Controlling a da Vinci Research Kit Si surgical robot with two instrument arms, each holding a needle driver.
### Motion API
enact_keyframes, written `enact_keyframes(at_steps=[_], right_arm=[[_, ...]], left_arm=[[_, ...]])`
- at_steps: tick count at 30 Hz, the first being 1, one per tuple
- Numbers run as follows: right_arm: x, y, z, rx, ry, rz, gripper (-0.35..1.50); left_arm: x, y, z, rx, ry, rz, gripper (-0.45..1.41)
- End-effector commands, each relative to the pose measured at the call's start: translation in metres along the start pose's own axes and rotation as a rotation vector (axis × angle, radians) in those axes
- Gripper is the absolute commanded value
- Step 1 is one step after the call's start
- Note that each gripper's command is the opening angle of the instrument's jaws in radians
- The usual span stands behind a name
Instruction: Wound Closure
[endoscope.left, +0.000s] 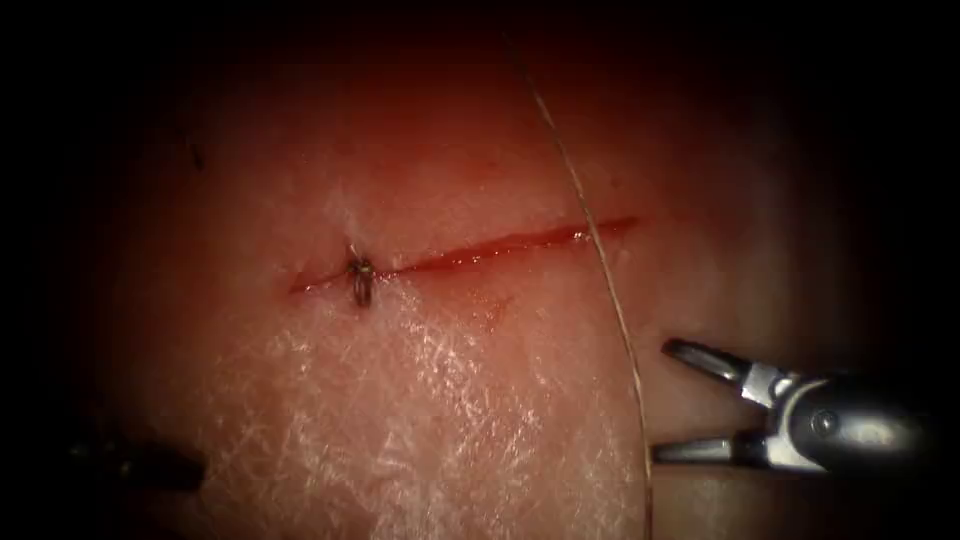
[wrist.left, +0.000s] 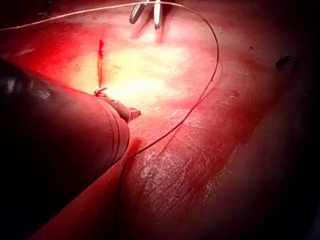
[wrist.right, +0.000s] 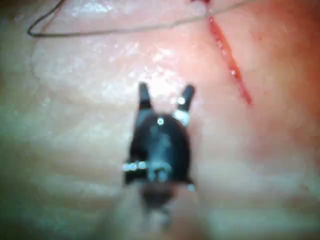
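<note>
The tissue (endoscope.left: 420, 420) carries one knotted stitch (endoscope.left: 360, 280) at the left end of the cut (endoscope.left: 480, 250), the rest unclosed under slack thread (endoscope.left: 600, 260), right pincer (endoscope.left: 665, 400) apart, empty; left pincer's state unclear.

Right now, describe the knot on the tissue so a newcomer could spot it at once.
Find the red cut running across the pale tissue. Follow it to its left end: the knot sits right on the line there. It is a small dark twist of thread, unlike the long loose thread crossing the cut's right end, near the right claw, which is open and holds nothing.
</note>
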Motion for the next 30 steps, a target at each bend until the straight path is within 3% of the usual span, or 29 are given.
enact_keyframes(at_steps=[1,4,9,10,11,13,14,18,23,27,30], right_arm=[[-0.0004,-0.0005,0.0008,0.003,0.001,0.001,1.08],[-0.0004,-0.0005,0.0008,0.003,0.001,0.001,1.08],[-0.0005,-0.0006,0.0009,0.001,0.004,0.0,1.08],[-0.0006,-0.0006,0.0009,0.001,0.004,0.0,1.08],[-0.0006,-0.0006,0.0009,0.001,0.004,-0.001,1.08],[-0.0006,-0.0006,0.001,0.0,0.004,-0.001,1.08],[-0.0006,-0.0006,0.001,0.0,0.004,-0.001,1.08],[-0.0007,-0.0006,0.0011,0.002,0.005,-0.002,1.08],[-0.0007,-0.0006,0.0011,0.002,0.005,-0.002,1.08],[-0.0007,-0.0006,0.0011,0.002,0.005,-0.002,1.08],[-0.0007,-0.0006,0.0011,0.002,0.005,-0.001,1.08]], left_arm=[[0.0003,-0.0006,0.0004,0.014,0.015,-0.002,-0.45],[0.0016,-0.0033,-0.0014,0.07,0.058,-0.025,-0.45],[0.0026,-0.0045,-0.0028,0.063,0.065,-0.109,-0.4],[0.0026,-0.0044,-0.003,0.046,0.075,-0.139,-0.13],[0.0029,-0.0037,-0.0037,-0.004,0.102,-0.196,0.42],[0.0033,-0.0026,-0.0043,-0.043,0.119,-0.256,0.89],[0.0035,-0.0019,-0.0045,-0.055,0.124,-0.264,0.98],[0.0044,0.0009,-0.0055,-0.125,0.126,-0.258,1.11],[0.0055,0.0038,-0.0055,-0.194,0.045,-0.228,1.11],[0.0058,0.0052,-0.0036,-0.191,0.013,-0.178,1.08],[0.0054,0.0053,-0.0008,-0.144,-0.066,-0.142,1.09]])
